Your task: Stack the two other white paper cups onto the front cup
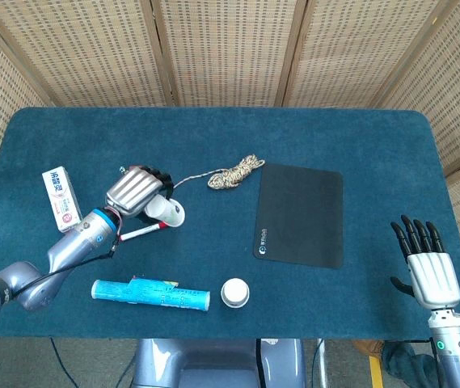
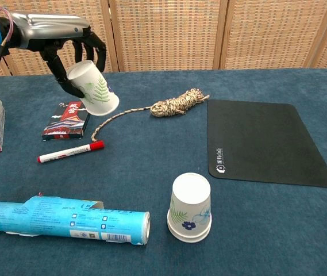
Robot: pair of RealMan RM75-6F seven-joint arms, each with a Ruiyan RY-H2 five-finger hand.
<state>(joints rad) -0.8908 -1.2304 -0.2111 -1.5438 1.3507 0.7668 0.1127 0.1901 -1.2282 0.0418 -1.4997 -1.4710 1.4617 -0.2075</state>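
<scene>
Left hand (image 2: 74, 49) gripping tilted paper cup (image 2: 93, 89), lifted above table

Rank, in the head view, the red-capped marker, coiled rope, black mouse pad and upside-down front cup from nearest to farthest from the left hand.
1. Red-capped marker, just below the left hand.
2. Coiled rope, to its right, farther back.
3. Upside-down front cup, right of it, near the front edge.
4. Black mouse pad, farthest right.
</scene>
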